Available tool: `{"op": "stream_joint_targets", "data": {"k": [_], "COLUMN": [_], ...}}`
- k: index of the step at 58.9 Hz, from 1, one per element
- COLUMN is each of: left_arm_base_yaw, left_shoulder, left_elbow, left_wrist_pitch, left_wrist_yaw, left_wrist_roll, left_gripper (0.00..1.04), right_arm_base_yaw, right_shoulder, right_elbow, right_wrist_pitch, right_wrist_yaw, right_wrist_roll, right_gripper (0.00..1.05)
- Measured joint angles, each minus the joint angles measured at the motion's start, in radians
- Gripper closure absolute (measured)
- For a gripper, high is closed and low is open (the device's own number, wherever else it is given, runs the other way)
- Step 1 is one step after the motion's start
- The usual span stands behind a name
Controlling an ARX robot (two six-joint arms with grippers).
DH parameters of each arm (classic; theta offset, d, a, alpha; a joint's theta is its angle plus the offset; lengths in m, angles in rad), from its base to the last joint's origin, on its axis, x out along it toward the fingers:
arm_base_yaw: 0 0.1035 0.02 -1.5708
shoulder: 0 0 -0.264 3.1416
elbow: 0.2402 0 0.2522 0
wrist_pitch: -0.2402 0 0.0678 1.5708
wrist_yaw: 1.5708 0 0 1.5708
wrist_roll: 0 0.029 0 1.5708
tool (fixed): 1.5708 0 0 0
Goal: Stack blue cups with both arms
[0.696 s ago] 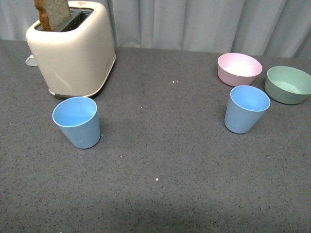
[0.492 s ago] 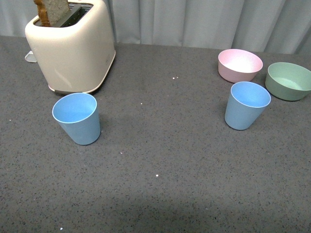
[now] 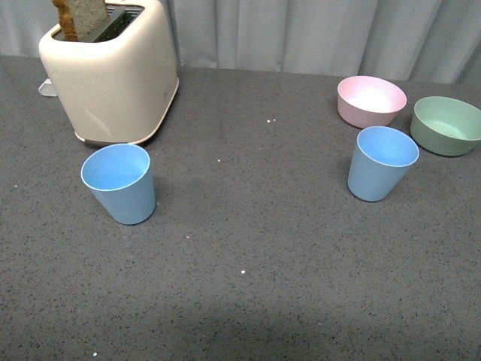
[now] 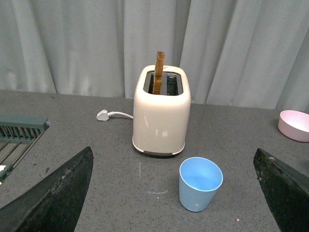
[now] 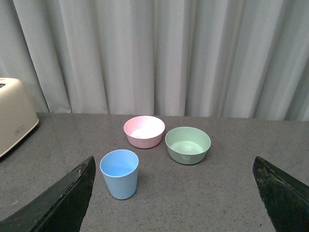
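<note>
Your left gripper [image 4: 173,153] is spread wide and holds nothing. Ahead of it, the left blue cup [image 4: 200,183] stands upright near the cream toaster [image 4: 161,116]. Your right gripper [image 5: 173,160] is spread just as wide and is empty. The right blue cup [image 5: 119,173] stands upright near the pink bowl [image 5: 144,131] and the green bowl [image 5: 188,144]. The cups are well apart on the grey table [image 3: 263,263].

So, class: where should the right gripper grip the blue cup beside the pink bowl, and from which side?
Likely the wall under the rim, from the robot's side: the blue cup stands upright, tapering downward; the pink bowl and green bowl crowd behind.
</note>
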Motion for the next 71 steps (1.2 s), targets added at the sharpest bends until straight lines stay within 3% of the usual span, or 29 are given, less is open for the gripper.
{"op": "stream_joint_targets", "data": {"k": [15, 20, 23, 41, 45, 56, 71], "left_arm_base_yaw": [0.000, -0.047, -0.048, 0.001, -0.002, -0.006, -0.021], "left_shoulder": [0.000, 0.095, 0.204, 0.958, 1.173, 1.499, 1.666], "left_elbow": [0.000, 0.032, 0.044, 0.267, 0.358, 0.558, 0.678], "left_wrist_pitch": [0.000, -0.075, -0.051, 0.321, 0.321, 0.212, 0.101], "left_wrist_yaw": [0.000, -0.185, -0.214, -0.061, -0.006, 0.007, 0.034], "left_wrist_roll": [0.000, -0.076, -0.116, -0.245, -0.276, -0.364, -0.433], "left_gripper": [0.07, 0.07, 0.07, 0.07, 0.07, 0.07, 0.07], "right_arm_base_yaw": [0.000, 0.000, 0.000, 0.000, 0.000, 0.000, 0.000], "right_shoulder": [0.000, 0.000, 0.000, 0.000, 0.000, 0.000, 0.000], "right_elbow": [0.000, 0.000, 0.000, -0.001, -0.001, -0.001, -0.001], "right_wrist_pitch": [0.000, 0.000, 0.000, 0.000, 0.000, 0.000, 0.000], "right_wrist_yaw": [0.000, 0.000, 0.001, 0.000, 0.000, 0.000, 0.000], "right_wrist_roll": [0.000, 0.000, 0.000, 0.000, 0.000, 0.000, 0.000], "right_gripper": [0.10, 0.10, 0.10, 0.10, 0.10, 0.10, 0.10]}}
